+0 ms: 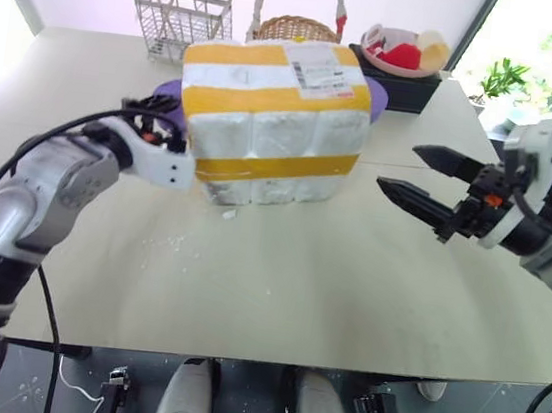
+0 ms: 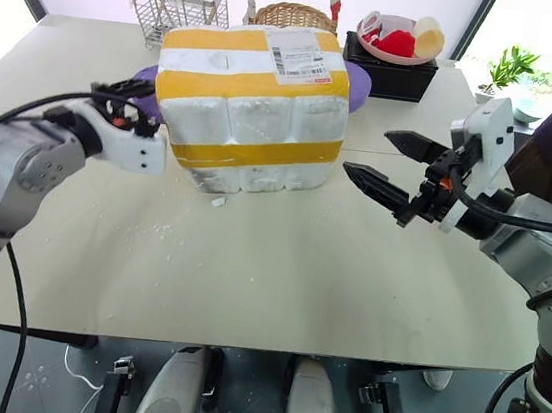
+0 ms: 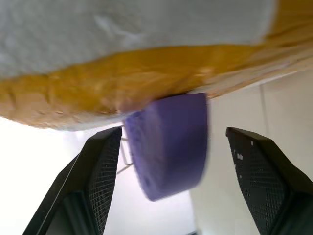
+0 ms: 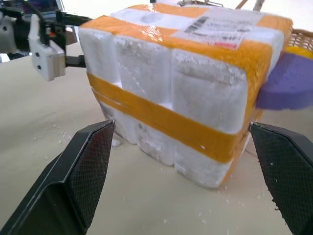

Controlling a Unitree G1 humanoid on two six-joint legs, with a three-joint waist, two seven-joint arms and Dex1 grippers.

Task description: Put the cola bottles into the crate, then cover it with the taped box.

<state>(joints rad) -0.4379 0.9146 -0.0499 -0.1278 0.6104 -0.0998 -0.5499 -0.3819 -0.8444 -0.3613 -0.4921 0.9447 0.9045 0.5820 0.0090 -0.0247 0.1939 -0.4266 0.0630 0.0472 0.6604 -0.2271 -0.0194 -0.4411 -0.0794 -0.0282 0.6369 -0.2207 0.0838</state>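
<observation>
- Your taped box (image 1: 275, 116) sits on the table (image 1: 279, 267), standing somewhat tilted. Wide yellow tape bands wrap its white foam, and the shipping label faces up on its top.
- Neither the crate nor any cola bottle can be made out around the box, so you cannot tell where they are.
- Your left gripper (image 1: 153, 114) is at the box's left side, level with its upper half. The left wrist view shows its two black fingers (image 3: 100, 171) spread apart with nothing between them; beyond them are the box's yellow-banded edge and a purple object (image 3: 168, 147).
- Your right gripper (image 2: 387, 165) hangs to the right of the box, apart from it, pointing toward it. Its jaws stand wide and empty, and in the right wrist view the fingers (image 4: 83, 171) frame the box's near corner without touching.
- The purple object pokes out from behind the box on both sides, touching or just beside its far face.
- Small white foam crumbs (image 1: 176, 243) lie scattered on the table in front of the box.
- Along the table's far edge you have a wire rack (image 1: 181, 17), a wicker basket (image 1: 294, 25), and a black box (image 1: 411, 87) carrying a bowl (image 1: 406, 53) of red and pale items.
</observation>
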